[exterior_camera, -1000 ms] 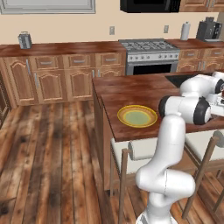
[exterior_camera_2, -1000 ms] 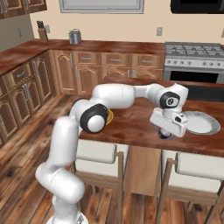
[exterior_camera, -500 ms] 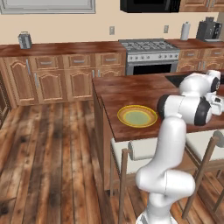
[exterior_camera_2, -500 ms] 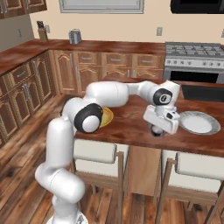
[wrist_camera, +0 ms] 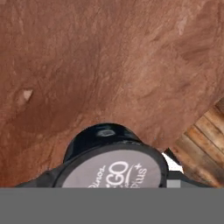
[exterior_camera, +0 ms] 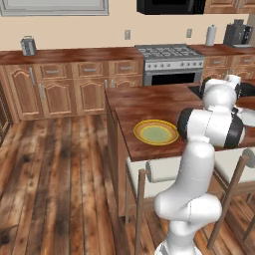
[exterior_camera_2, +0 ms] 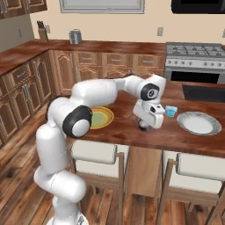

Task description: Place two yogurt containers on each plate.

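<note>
Closest to the hand camera, a small dark navy yogurt cup with a pale grey printed lid (wrist_camera: 111,164) sits right at the gripper (wrist_camera: 114,181), its lid facing the lens and its dark body bulging beyond. The fingertips are hidden behind the cup and the lower edge, so whether they clamp it cannot be told from this view. In the right base view the gripper (exterior_camera_2: 145,125) points down at the brown wooden island counter (exterior_camera_2: 132,132), with a small dark shape at its tip; the gap between the fingers is too small to read there as well.

Just beyond the hand, toward the stove side, a light-blue translucent yogurt cup (exterior_camera_2: 171,111) stands upright on the counter, near the round white-grey plate (exterior_camera_2: 198,123) but not on it. That plate lies flat to the right of the gripper, apart from it. On the other side of the arm lies the round plate with a yellow rim and greenish centre (exterior_camera: 156,132), also flat, partly hidden by the arm's elbow in the right base view (exterior_camera_2: 102,117).

Farther back runs a wall of wooden cabinets (exterior_camera: 74,84) with a steel stove (exterior_camera: 172,62) set among them
</note>
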{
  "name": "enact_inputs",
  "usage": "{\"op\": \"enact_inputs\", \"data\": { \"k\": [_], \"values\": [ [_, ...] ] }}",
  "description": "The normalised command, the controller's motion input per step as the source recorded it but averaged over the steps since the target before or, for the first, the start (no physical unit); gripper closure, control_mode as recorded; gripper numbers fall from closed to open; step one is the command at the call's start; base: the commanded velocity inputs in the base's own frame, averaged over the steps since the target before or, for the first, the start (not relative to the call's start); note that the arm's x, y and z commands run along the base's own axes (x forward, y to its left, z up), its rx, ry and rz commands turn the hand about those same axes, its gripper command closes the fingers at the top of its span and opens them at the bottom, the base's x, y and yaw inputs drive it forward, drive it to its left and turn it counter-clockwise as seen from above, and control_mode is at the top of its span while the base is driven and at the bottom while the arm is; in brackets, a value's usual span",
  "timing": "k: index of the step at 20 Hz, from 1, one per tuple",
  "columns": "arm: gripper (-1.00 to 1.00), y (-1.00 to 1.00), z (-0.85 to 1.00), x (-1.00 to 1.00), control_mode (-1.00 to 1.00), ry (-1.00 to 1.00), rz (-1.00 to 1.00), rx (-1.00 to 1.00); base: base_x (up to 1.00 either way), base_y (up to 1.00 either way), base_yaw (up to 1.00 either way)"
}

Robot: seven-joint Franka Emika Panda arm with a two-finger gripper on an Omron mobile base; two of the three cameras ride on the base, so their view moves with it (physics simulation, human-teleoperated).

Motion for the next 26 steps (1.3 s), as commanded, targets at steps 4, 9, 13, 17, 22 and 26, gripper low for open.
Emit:
{"op": "enact_inputs", "data": {
  "k": [4,9,13,17,22,26],
  "values": [
    [1.0,0.96,0.54,0.11,-1.0,0.0,-0.3,-0.09,0.0,0.0,0.0],
    [1.0,0.98,0.38,0.19,-1.0,0.0,-0.31,-0.08,0.0,0.0,0.0],
    [1.0,0.97,0.17,0.15,-1.0,0.0,-0.26,-0.07,0.0,0.0,0.0],
    [1.0,0.98,0.0,0.09,-1.0,0.0,-0.25,-0.07,0.0,0.0,0.0],
    [1.0,0.75,-0.03,0.12,-1.0,0.0,-0.19,-0.01,0.0,0.0,0.0],
    [1.0,0.31,-0.23,0.17,-1.0,-0.02,-0.07,0.0,0.0,0.0,0.0]
  ]
}}
